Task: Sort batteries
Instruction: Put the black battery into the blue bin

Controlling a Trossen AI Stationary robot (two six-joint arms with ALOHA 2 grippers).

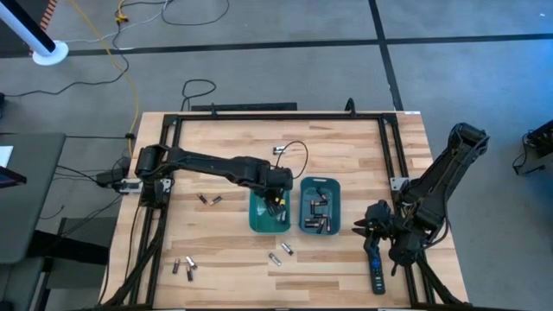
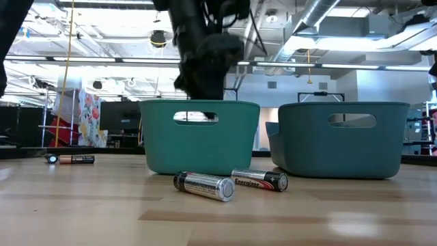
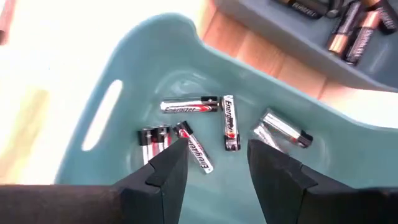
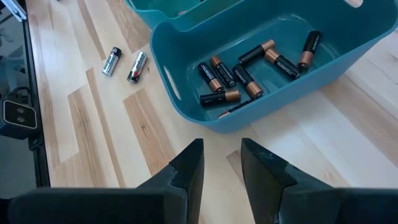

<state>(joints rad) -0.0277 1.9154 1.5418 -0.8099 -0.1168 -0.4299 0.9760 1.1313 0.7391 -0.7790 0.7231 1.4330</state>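
Note:
Two teal bins stand side by side mid-table. My left gripper (image 3: 217, 165) hangs open above the left bin (image 1: 263, 220), fingers pointing down, nothing between them. Several silvery batteries (image 3: 189, 106) lie on that bin's floor. The right bin (image 4: 186, 106) holds several dark batteries with copper ends (image 4: 249, 68). My right gripper (image 4: 221, 165) stands open over bare table on the near-right side of that bin (image 1: 320, 207). Loose batteries lie on the table: two in front of the bins (image 2: 205, 186), and others to the left (image 1: 209, 199) and near left (image 1: 183, 266).
A black remote control (image 1: 378, 272) lies near the table's front right corner, below the right arm. A black frame (image 1: 276, 115) runs round the tabletop. Two silvery batteries (image 4: 124, 62) lie in front of the left bin. Bare wood shows at the far left and near middle.

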